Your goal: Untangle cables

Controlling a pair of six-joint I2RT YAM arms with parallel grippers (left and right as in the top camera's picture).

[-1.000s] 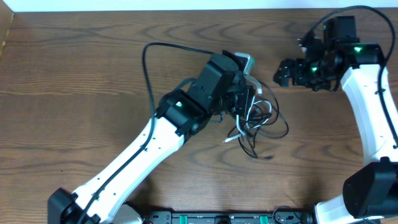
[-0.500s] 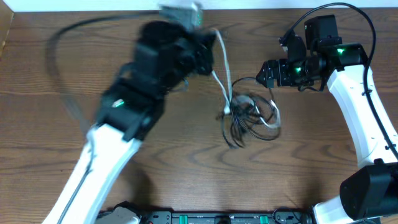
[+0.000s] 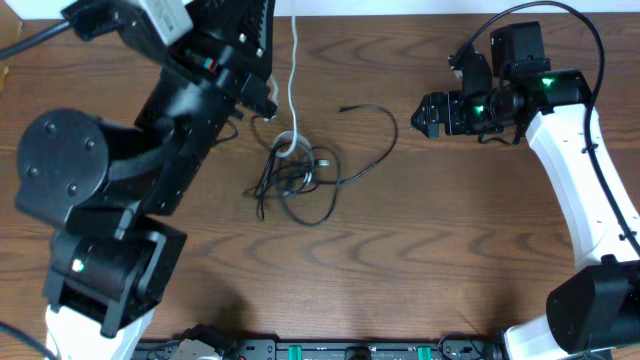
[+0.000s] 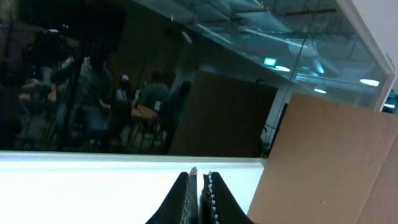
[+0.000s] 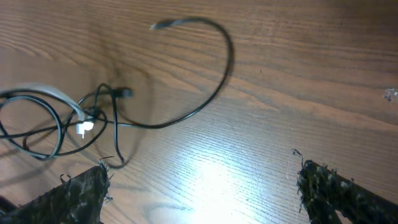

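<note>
The white cable (image 3: 293, 80) runs taut from the top edge of the overhead view down into the tangle. The black cable (image 3: 300, 185) lies coiled on the table, with one loop and a plug end reaching right. My left gripper (image 4: 198, 185) is shut on the white cable (image 4: 194, 176) and is raised high, pointing out at the room. My left arm (image 3: 215, 60) fills the left of the overhead view. My right gripper (image 3: 428, 113) is open and empty, right of the tangle. Its wrist view shows the black loop (image 5: 214, 81) and a white plug (image 5: 84, 129) ahead of the open gripper (image 5: 208, 199).
The wooden table (image 3: 480, 250) stretches around the tangle. A white wall edge runs along the back. The right arm (image 3: 585, 190) stands along the right side. A dark rail (image 3: 350, 350) lines the front edge.
My left arm has swung up and to the left, pulling the white cable taut. The tangle has slid left and a black loop has opened to the right. The right arm barely moved.
</note>
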